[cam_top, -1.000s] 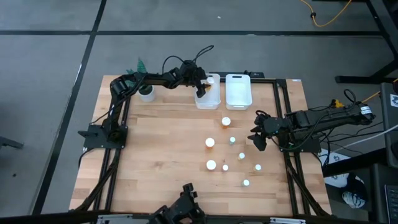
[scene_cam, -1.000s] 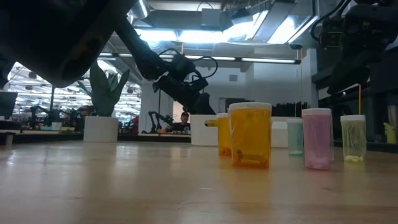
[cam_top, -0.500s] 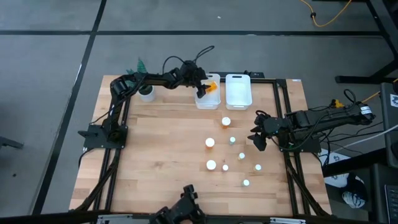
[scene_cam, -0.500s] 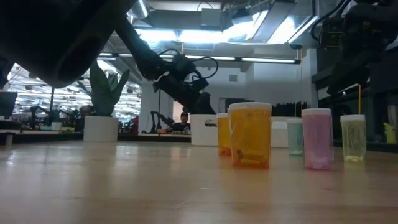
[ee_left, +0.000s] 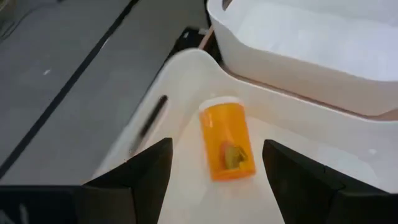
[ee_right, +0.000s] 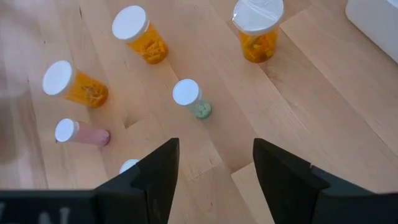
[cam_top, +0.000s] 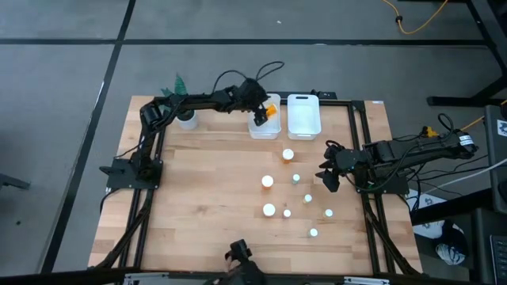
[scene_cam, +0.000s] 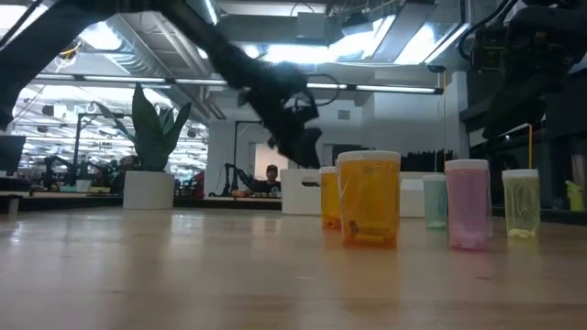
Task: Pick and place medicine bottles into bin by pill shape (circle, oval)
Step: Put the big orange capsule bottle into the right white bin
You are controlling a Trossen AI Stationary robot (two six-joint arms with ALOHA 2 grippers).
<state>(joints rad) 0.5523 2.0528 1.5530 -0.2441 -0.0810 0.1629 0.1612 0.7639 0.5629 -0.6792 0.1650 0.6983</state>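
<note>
One orange medicine bottle [ee_left: 227, 146] with a white cap lies on its side on the floor of the left white bin [cam_top: 264, 127]. My left gripper [cam_top: 258, 117] hangs open above it, one finger on each side in the left wrist view, touching nothing. Several more medicine bottles stand upright on the table's right half, orange ones [cam_top: 268, 181] and smaller pale ones [cam_top: 307, 199]. My right gripper [cam_top: 329, 179] waits open over the table's right side, above those bottles [ee_right: 191, 98].
A second white bin [cam_top: 303, 115] stands right of the first at the far edge. A potted green plant [cam_top: 184, 117] sits at the far left. The table's left and near parts are bare wood [cam_top: 206, 206]. Black frame rails [cam_top: 358, 134] border the table.
My left gripper has let go of the orange bottle, which now lies in the left bin. The gripper has then risen above the bin and tipped down to a steeper slant, shifting slightly toward the table's right.
</note>
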